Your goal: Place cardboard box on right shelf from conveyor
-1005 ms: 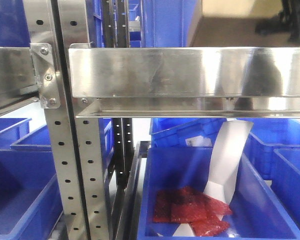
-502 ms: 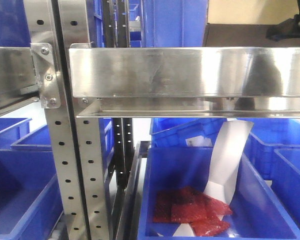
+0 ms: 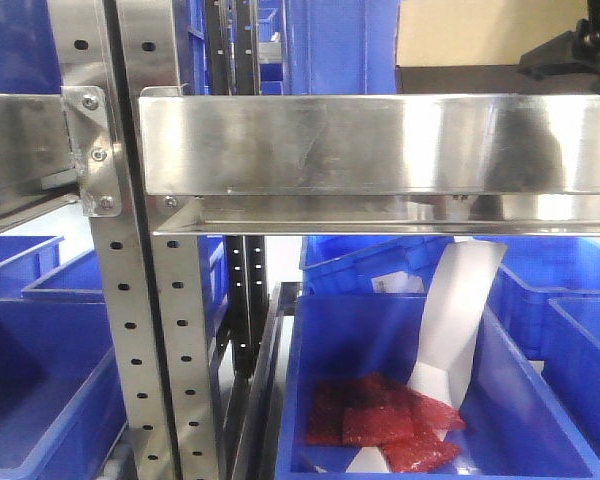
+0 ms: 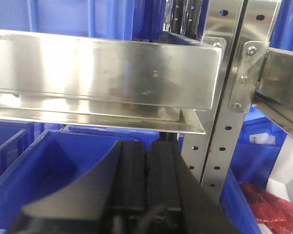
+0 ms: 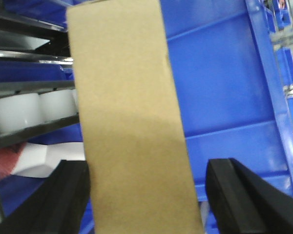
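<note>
Cardboard box [image 5: 132, 126] between right end effector [image 5: 146, 195] fingers, contact unclear; left end effector [image 4: 145, 180] together; steel right shelf [image 3: 380, 145].

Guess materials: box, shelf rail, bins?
Box: looks like plain tan cardboard, matte, slightly fibrous, unprinted. Shelf rail: polished metal, probably stainless steel; it shows bright smeared reflections and is bolted to perforated uprights. Bins: likely moulded plastic, uniform saturated blue with a soft sheen and thick rims.
</note>
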Robot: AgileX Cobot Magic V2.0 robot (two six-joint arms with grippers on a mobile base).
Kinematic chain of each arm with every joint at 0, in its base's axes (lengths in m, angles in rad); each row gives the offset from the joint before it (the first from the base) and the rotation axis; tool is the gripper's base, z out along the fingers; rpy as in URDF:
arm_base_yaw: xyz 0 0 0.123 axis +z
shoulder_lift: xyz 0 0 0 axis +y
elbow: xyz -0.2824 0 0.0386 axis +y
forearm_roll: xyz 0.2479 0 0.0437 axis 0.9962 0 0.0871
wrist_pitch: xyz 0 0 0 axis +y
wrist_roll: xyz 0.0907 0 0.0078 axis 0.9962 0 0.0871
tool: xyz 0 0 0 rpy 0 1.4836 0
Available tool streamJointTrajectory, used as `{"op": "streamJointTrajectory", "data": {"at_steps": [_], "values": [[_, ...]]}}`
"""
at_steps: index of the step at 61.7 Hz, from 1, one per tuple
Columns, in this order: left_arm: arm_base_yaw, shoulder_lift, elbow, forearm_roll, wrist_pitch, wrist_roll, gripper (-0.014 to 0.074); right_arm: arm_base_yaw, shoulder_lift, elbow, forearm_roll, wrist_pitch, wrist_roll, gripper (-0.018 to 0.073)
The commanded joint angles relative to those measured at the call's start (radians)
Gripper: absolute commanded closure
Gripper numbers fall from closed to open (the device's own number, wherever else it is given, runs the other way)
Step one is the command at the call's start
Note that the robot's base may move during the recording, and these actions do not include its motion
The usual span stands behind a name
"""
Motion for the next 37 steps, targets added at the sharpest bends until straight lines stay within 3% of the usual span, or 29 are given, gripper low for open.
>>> {"op": "streamJointTrajectory", "data": {"at_steps": [1, 27, 31, 37], "values": [[-0.003, -0.007, -0.003, -0.003, -0.078, -0.001, 0.0715, 0.005, -0.039, -0.028, 0.014, -0.018, 0.018, -0.0017], [-0.003, -0.007, -0.003, -0.003, -0.078, -0.001, 0.0715, 0.008, -0.207, 0.025, 0.048, -0.014, 0.065, -0.0017], [-0.003, -0.007, -0.003, -0.003, -0.078, -0.001, 0.0715, 0.008, -0.256, 0.053, 0.115, -0.001, 0.065, -0.0017], [-0.003, -0.007, -0.003, -0.003, -0.078, -0.001, 0.0715, 0.007, -0.336, 0.093, 0.295, 0.104, 0.065, 0.0002]]}}
